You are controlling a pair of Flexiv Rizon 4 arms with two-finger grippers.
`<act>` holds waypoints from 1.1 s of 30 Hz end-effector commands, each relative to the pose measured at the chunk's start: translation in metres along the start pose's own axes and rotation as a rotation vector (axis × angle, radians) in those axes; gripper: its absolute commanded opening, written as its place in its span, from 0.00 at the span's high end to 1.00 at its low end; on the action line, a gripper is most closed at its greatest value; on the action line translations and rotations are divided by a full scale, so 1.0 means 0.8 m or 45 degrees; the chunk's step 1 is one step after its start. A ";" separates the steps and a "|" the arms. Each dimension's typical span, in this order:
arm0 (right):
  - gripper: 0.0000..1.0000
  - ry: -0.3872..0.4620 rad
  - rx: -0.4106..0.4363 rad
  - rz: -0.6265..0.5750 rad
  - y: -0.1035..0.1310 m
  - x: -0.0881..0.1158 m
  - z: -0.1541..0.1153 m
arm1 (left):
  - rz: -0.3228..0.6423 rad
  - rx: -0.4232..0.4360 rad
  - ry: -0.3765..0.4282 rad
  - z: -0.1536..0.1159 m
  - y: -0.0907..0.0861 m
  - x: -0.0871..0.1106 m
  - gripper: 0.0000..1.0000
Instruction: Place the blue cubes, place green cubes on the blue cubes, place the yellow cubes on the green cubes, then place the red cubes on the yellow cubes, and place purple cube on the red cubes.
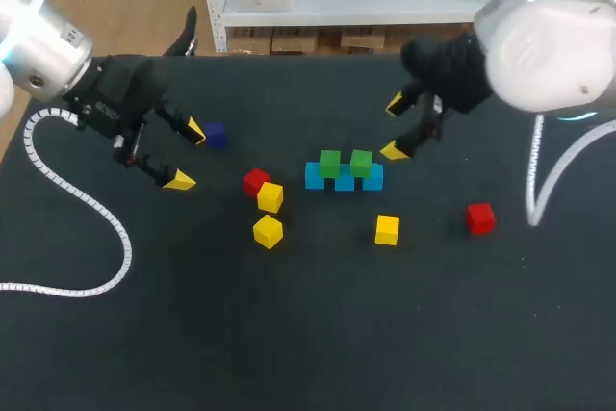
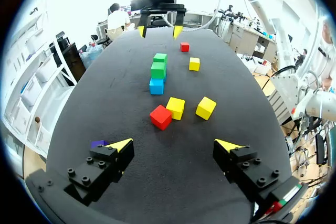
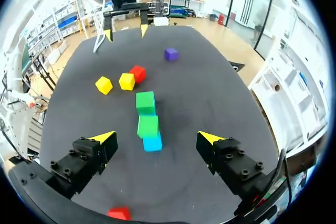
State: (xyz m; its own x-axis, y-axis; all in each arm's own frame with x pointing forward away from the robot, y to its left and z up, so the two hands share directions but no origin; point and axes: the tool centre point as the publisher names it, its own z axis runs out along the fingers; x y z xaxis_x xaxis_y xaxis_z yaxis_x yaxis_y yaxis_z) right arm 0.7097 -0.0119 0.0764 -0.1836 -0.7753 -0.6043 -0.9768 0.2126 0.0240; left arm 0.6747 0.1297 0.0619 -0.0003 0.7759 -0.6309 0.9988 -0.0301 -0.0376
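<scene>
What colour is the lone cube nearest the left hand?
Purple. The purple cube shows most clearly in the right wrist view.

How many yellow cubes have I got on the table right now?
3. One small yellow cube sits beside a red cube; a second yellow cube lies just nearer the robot; the third yellow cube stands alone in front of the blue cubes. None looks hidden.

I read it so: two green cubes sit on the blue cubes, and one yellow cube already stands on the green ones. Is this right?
Not quite. Two green cubes do sit on the blue cubes, but no yellow cube stands on them yet: the head view shows all three yellow cubes lying on the table.
</scene>
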 end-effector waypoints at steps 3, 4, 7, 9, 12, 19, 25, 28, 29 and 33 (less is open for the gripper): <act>0.00 -0.038 0.026 0.024 0.017 0.027 -0.041 | 0.005 0.001 -0.004 0.001 0.001 0.002 0.00; 0.00 -0.038 0.027 0.025 0.019 0.031 -0.044 | 0.005 0.001 -0.004 0.001 0.001 0.002 0.00; 0.00 -0.053 0.025 0.048 0.026 0.040 -0.053 | 0.005 0.001 -0.004 0.001 0.001 0.002 0.00; 0.00 -0.062 0.018 0.063 0.030 0.046 -0.059 | 0.005 0.001 -0.004 0.001 0.001 0.002 0.00; 0.00 -0.083 0.014 0.079 0.036 0.054 -0.069 | 0.005 0.001 -0.004 0.001 0.001 0.002 0.00; 0.00 -0.167 -0.006 0.136 0.044 0.075 -0.090 | 0.005 0.001 -0.004 0.001 0.001 0.002 0.00; 0.00 -0.159 -0.014 0.118 0.050 0.091 -0.098 | 0.005 0.001 -0.004 0.001 0.001 0.002 0.00; 0.00 -0.169 -0.022 0.120 0.051 0.101 -0.099 | 0.005 0.001 -0.004 0.001 0.001 0.002 0.00; 0.00 -0.178 -0.025 0.128 0.050 0.104 -0.099 | 0.005 0.001 -0.004 0.001 0.001 0.002 0.00; 0.00 -0.200 -0.020 0.136 0.046 0.116 -0.103 | 0.005 0.001 -0.004 0.001 0.001 0.002 0.00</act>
State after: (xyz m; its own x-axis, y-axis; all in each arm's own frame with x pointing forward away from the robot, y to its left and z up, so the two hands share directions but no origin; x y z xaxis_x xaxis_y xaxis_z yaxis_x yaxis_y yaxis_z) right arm 0.6477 -0.1178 0.0891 -0.2722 -0.6602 -0.7000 -0.9535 0.2829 0.1040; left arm 0.6748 0.1297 0.0619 -0.0004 0.7759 -0.6309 0.9988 -0.0301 -0.0376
